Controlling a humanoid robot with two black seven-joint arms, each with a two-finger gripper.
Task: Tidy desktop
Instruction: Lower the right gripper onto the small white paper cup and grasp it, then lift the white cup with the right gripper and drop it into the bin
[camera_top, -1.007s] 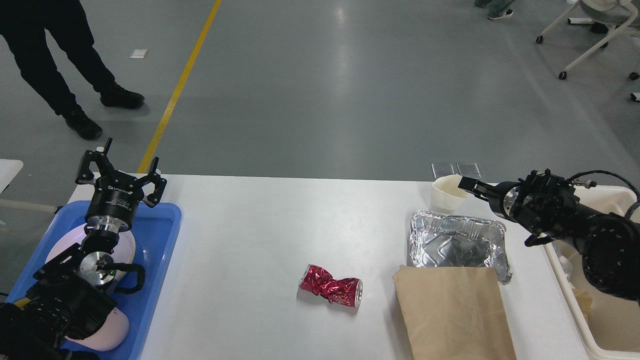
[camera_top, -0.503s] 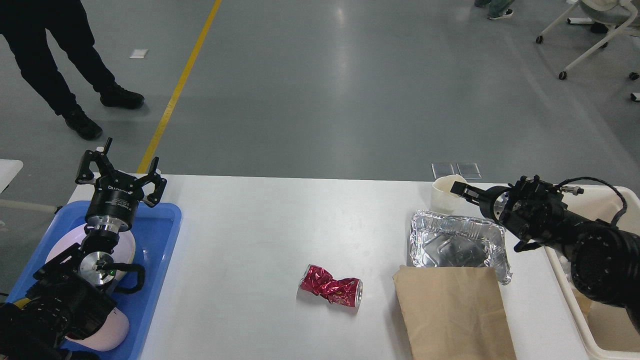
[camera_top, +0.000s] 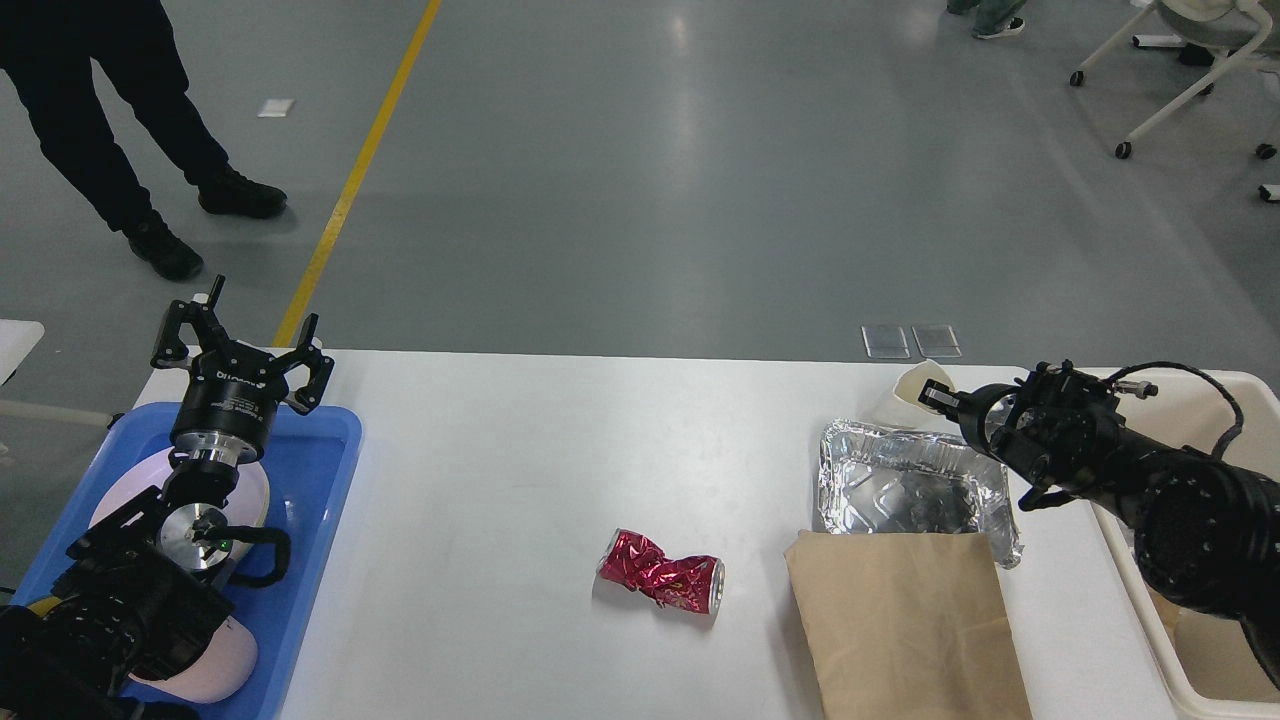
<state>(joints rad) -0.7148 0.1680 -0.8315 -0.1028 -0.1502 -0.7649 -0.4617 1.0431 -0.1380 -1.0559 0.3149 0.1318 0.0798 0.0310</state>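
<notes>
the white bench (camera_top: 520, 470) is filling the lower view. the right hand (camera_top: 935, 393), at two o'clock, is pinching the tilted paper cup (camera_top: 912, 385) above the foil tray (camera_top: 905, 485). the left hand (camera_top: 243, 345), at nine o'clock, is hovering wide above the blue tray (camera_top: 325, 470).

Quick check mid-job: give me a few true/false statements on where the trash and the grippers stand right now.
1. The crushed red can lies on the desktop. True.
2. The brown paper bag covers the foil tray completely. False: it overlaps only the near edge.
3. The left gripper holds the can. False: it is open above the blue tray.
4. The right gripper is at the white paper cup. True.
</notes>
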